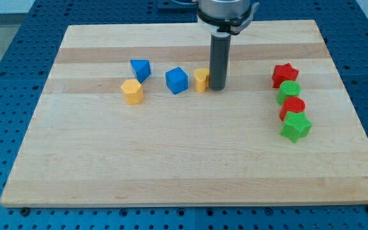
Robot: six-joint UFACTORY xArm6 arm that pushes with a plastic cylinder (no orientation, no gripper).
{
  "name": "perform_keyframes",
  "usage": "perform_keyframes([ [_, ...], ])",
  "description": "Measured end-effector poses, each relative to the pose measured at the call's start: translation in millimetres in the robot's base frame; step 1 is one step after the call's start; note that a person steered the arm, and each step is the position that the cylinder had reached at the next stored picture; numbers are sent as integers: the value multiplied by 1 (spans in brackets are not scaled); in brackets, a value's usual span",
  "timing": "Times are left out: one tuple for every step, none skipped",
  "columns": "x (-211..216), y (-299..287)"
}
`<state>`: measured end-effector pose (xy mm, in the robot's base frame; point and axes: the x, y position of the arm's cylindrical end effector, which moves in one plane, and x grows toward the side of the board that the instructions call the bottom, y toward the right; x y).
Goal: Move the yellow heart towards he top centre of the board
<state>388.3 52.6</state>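
Observation:
The yellow heart [200, 80] sits on the wooden board [171, 153] a little above the board's middle, partly hidden by my rod. My tip [217, 87] rests on the board right against the heart's right side. A blue cube [177, 80] lies just left of the heart. A blue triangular block [140, 69] lies further left, with a yellow hexagonal block [132, 91] below it.
On the view's right stands a column of blocks: a red star [285, 74] on top, a green round block [289, 91], a red round block [292, 107] and a green star [296, 126] at the bottom. A blue perforated table surrounds the board.

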Motion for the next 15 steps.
perform_keyframes([
  [-18,8],
  [-18,39],
  [-9,48],
  [8,35],
  [29,3],
  [39,-23],
  [33,-30],
  [17,-30],
  [10,-30],
  [5,-30],
  [2,-30],
  [-3,-30],
  [-16,-26],
  [-19,-9],
  [-20,11],
])
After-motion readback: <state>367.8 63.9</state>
